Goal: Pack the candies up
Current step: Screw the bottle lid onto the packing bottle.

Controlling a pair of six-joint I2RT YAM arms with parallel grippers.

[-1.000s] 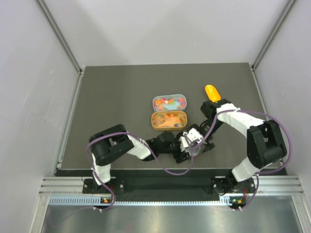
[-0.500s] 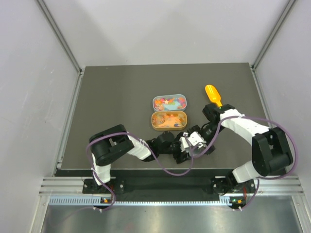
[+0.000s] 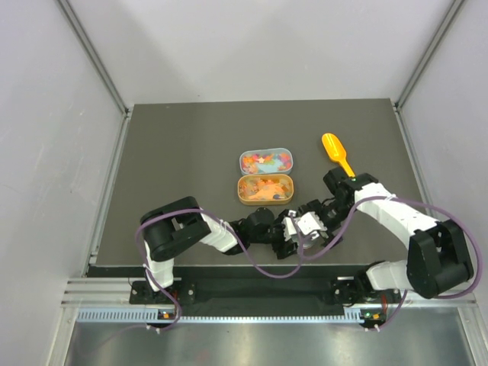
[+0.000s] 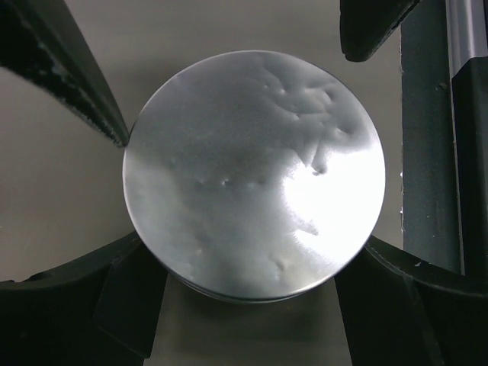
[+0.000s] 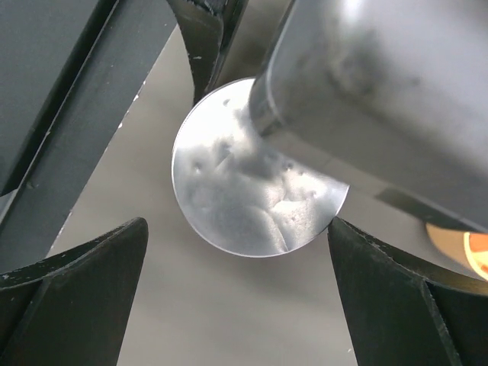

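Right end effector (image 3: pixel 324 221) withdrew from scoop (image 3: pixel 335 150).

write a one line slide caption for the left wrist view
Left gripper open around a round, dented silver disc lying on the grey table.

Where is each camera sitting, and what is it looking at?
Top camera: above and behind the arms, looking down at the table, two candy tins, an orange scoop; both arms show.
Left wrist camera: on the left arm, looking down at a round silver lid; its dark fingers frame it.
Right wrist camera: on the right arm, facing the lid; its fingers show.
Shared: both wrist views see the lid.
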